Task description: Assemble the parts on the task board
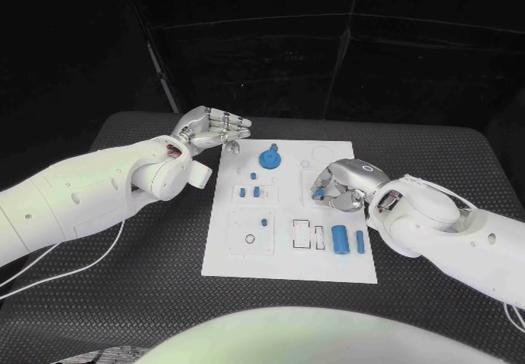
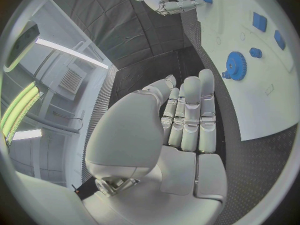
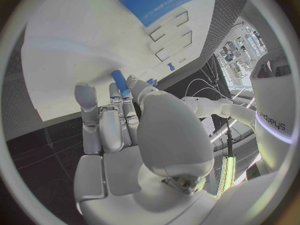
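blue peg [image 3: 119,81] partly hidden in right hand [image 1: 341,184], large blue part [image 3: 161,0] cut off by picture edge

The flat white rectangular task board [image 1: 287,262] lies on the table. On it, a round blue toothed gear [image 1: 270,160] lies near its far edge; two long blue cylinders [image 1: 341,239] lie side by side near its near right corner.

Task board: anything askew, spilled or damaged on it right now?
Nothing stands out. The task board lies flat and square on the table, its blue parts sit neatly, the right hand holds a small blue peg, and the left hand is empty.
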